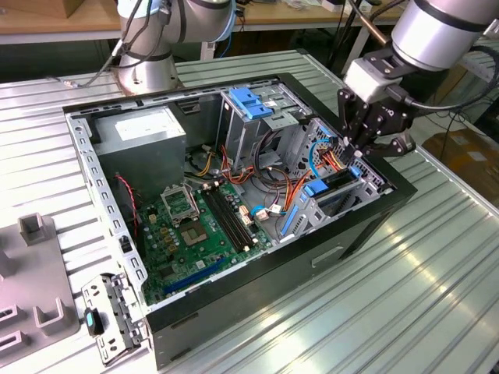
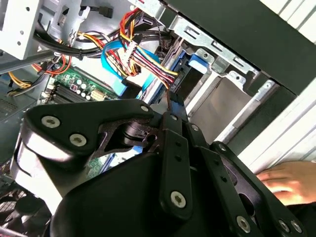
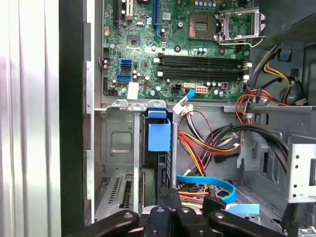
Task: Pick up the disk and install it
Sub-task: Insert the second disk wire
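A ribbed metal tabletop (image 1: 437,288) carries an opened black computer case (image 1: 257,296), lying on its side with its interior exposed. Inside, the green motherboard (image 1: 195,234) covers the floor of the case toward the tabletop's near edge, a grey power supply box (image 1: 148,136) sits in the far corner by the robot's base, and a tall metal cage with a light-blue flap (image 1: 251,103) stands along the far wall. Bundles of red, yellow and orange cables (image 3: 202,148) run between them.

The arm (image 1: 444,31) reaches down over the case corner nearest the tabletop's edge at the exterior view's right. Its black hand (image 1: 360,148) hangs over the drive bay there; its fingers are closed. The disk (image 3: 159,148) stands on edge in that bay, its blue carrier rails showing, just below the hand.

A person's hand (image 2: 286,180) rests on the tabletop beside the case in the second wrist view.
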{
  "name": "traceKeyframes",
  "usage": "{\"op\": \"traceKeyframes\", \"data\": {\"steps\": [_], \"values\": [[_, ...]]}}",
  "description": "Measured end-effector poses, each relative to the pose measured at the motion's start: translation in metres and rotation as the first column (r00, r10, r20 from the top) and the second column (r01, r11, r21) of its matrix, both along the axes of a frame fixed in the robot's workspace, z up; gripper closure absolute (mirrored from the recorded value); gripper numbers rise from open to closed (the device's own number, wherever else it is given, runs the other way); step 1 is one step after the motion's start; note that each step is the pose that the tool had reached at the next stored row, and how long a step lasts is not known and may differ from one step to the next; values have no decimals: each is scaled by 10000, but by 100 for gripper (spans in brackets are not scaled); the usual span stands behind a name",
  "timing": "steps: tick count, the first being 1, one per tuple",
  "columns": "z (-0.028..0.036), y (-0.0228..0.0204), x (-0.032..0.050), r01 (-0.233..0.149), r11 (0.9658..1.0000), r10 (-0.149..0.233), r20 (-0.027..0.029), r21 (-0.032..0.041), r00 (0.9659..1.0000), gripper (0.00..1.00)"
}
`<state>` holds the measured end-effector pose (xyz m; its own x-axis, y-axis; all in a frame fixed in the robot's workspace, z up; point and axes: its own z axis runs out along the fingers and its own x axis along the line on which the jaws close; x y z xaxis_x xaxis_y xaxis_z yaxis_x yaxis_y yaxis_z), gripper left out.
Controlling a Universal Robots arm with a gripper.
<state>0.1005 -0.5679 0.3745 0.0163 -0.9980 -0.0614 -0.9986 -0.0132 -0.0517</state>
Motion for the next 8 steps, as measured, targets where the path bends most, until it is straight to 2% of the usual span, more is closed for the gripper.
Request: {"op": "traceKeyframes", "data": {"steps": [1,2,5,7,8], "values": [[48,0,0,0,10000,0,0,2,10000,89],[61,0,-7,1,10000,-1,0,24,10000,89],[64,0,-51,0,9996,0,0,266,10000,89],[73,0,-77,0,9995,0,0,318,10000,89],[82,1,-78,-1,9995,1,-1,322,10000,89]]}}
